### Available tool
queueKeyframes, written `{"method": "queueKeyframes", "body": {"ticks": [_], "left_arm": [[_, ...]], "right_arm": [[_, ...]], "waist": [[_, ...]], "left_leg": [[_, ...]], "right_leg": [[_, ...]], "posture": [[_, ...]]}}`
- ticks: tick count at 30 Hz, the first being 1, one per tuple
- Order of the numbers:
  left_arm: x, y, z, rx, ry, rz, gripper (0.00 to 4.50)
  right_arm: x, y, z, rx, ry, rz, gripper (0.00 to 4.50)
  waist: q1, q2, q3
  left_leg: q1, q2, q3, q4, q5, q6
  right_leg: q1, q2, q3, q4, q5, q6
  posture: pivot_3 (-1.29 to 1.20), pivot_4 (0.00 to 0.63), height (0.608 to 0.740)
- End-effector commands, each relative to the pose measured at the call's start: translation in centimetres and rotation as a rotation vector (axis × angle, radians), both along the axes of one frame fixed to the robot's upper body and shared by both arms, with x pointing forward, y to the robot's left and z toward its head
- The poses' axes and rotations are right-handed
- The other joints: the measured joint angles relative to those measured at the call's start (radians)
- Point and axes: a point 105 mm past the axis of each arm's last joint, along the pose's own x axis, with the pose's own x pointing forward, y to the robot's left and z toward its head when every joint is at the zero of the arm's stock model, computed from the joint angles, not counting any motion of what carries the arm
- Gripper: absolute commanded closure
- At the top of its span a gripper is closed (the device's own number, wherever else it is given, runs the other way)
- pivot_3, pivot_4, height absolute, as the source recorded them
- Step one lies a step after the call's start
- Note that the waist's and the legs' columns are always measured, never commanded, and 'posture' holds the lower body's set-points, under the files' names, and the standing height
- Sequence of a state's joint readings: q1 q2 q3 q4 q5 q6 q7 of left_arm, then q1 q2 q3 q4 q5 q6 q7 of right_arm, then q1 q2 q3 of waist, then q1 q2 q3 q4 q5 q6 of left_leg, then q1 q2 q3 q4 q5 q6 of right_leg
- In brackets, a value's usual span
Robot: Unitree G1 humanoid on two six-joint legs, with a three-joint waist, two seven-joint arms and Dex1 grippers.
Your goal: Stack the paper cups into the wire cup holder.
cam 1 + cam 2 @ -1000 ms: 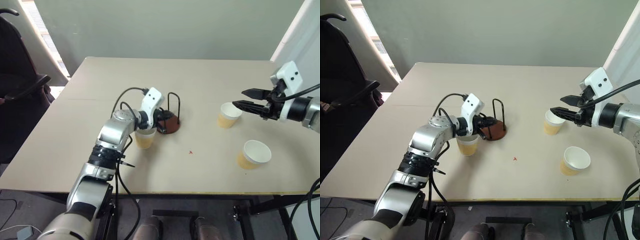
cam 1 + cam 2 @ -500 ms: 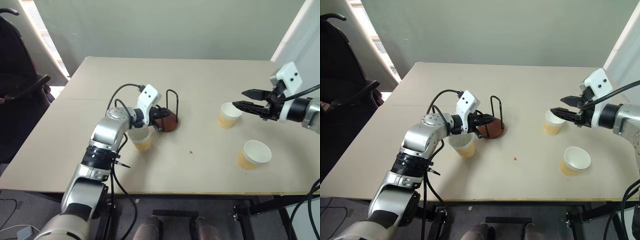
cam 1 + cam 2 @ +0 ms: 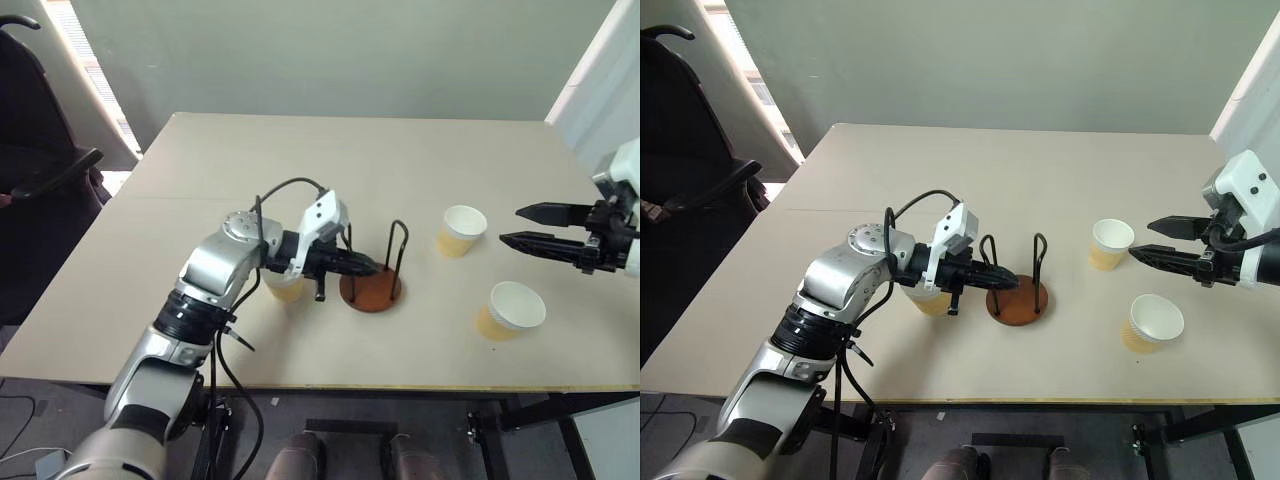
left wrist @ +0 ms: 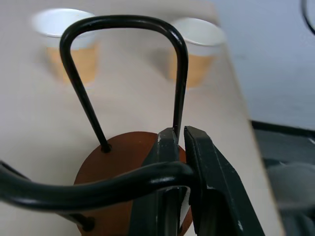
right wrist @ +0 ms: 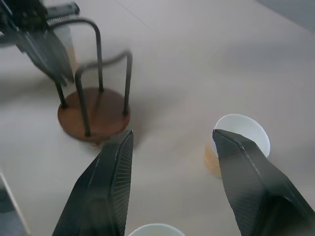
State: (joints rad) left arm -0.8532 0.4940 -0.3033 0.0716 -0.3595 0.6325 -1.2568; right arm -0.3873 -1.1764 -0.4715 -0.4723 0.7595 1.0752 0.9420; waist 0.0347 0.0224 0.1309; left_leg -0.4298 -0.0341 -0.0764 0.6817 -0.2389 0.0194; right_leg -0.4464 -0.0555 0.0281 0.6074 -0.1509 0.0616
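Observation:
The wire cup holder (image 3: 372,292), a reddish-brown disc with two dark wire hoops, stands upright near the table's middle. My left gripper (image 3: 358,266) is shut on its nearer hoop; in the left wrist view the fingers (image 4: 206,167) pinch that wire above the base (image 4: 123,162). One paper cup (image 3: 285,288) stands just behind my left wrist, partly hidden. Two more paper cups stand upright to the right, one farther (image 3: 461,230) and one nearer (image 3: 510,308). My right gripper (image 3: 510,225) hovers open to the right of the farther cup (image 5: 237,142), holding nothing.
The beige table (image 3: 300,160) has free room at the back and on the left. A dark chair (image 3: 40,170) stands off the table's left side. A cable (image 3: 290,188) loops above my left wrist.
My left gripper has dragged the holder to the right and nearer, away from the cup beside it. My right gripper has drawn back to the right, away from the farther cup.

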Motion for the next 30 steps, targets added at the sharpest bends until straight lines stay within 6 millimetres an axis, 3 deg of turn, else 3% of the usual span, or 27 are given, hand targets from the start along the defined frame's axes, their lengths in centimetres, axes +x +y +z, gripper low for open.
{"method": "queueKeyframes", "body": {"ticks": [1, 13, 22, 23, 25, 30], "left_arm": [[-0.2, -0.6, 0.7, 0.009, -0.05, -0.061, 4.43], [0.6, -4.0, -1.0, 0.014, -0.081, -0.074, 4.43], [0.4, -4.1, -2.3, 0.08, -0.114, -0.091, 4.43], [0.3, -4.0, -2.5, 0.088, -0.111, -0.099, 3.87], [0.2, -3.8, -2.3, 0.095, -0.129, -0.102, 3.38], [0.5, -2.2, -1.2, 0.129, -0.207, -0.086, 1.62]], "right_arm": [[-1.2, 0.4, 1.4, -0.024, -0.05, 0.018, 1.84], [-1.2, 0.9, 0.7, -0.042, -0.038, 0.033, 1.84], [-1.0, 1.5, 0.3, -0.042, -0.035, 0.065, 1.84], [-1.0, 1.6, 0.2, -0.042, -0.034, 0.067, 1.84], [-0.9, 1.7, 0.2, -0.042, -0.033, 0.071, 1.84], [-0.6, 1.8, 0.1, -0.045, -0.031, 0.085, 1.84]], "waist": [[0.0, 0.0, 0.0], [-0.001, 0.0, 0.0], [0.0, 0.0, 0.0], [0.0, 0.0, 0.0], [0.0, 0.0, 0.0], [-0.001, 0.0, 0.0]], "left_leg": [[0.0, 0.0, 0.0, 0.0, 0.0, 0.0], [-0.002, -0.001, 0.001, 0.001, 0.002, 0.004], [-0.002, -0.003, 0.001, 0.002, 0.001, 0.006], [-0.002, -0.003, 0.001, 0.002, 0.001, 0.006], [-0.002, -0.003, 0.001, 0.002, 0.0, 0.006], [-0.002, -0.003, 0.001, 0.002, 0.001, 0.006]], "right_leg": [[0.0, 0.0, 0.0, 0.0, 0.0, 0.0], [0.001, -0.001, 0.001, -0.001, -0.001, 0.006], [0.001, -0.002, 0.002, -0.001, -0.003, 0.009], [0.001, -0.002, 0.002, -0.001, -0.003, 0.009], [0.001, -0.002, 0.002, -0.001, -0.003, 0.009], [0.001, -0.002, 0.003, 0.0, -0.003, 0.009]], "posture": [[0.0, 0.15, 0.74], [0.0, 0.15, 0.74], [0.0, 0.15, 0.74], [0.0, 0.15, 0.74], [0.0, 0.15, 0.74], [0.0, 0.15, 0.74]]}}
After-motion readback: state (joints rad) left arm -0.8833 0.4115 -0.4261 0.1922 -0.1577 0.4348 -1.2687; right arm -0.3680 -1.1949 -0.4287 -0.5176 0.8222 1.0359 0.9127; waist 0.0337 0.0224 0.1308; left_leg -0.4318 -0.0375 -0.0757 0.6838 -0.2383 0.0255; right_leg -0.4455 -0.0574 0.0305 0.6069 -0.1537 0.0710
